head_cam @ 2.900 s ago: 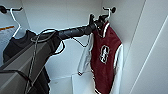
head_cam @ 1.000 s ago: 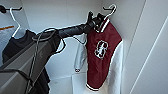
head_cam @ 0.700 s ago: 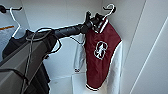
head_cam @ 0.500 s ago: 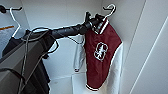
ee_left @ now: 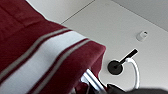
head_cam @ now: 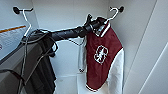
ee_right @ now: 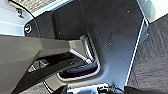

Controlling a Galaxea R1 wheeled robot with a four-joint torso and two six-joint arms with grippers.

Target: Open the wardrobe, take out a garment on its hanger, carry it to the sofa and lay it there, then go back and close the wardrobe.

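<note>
In wardrobe [head_cam: 140,37] | left tool [head_cam: 96,23] at garment [head_cam: 102,57] collar | now closed

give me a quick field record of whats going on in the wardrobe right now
setting: inside the open wardrobe, white walls
garment: maroon jacket with white sleeves and a white chest emblem, hanging
hanger: white hanger, its hook over a dark peg on the right wall
left arm: reaches in from the left, left end effector at the jacket's striped collar
left end effector fingers: shut on something at the collar
other item: second white hook on a peg on the left wall, dark clothing below it
</note>
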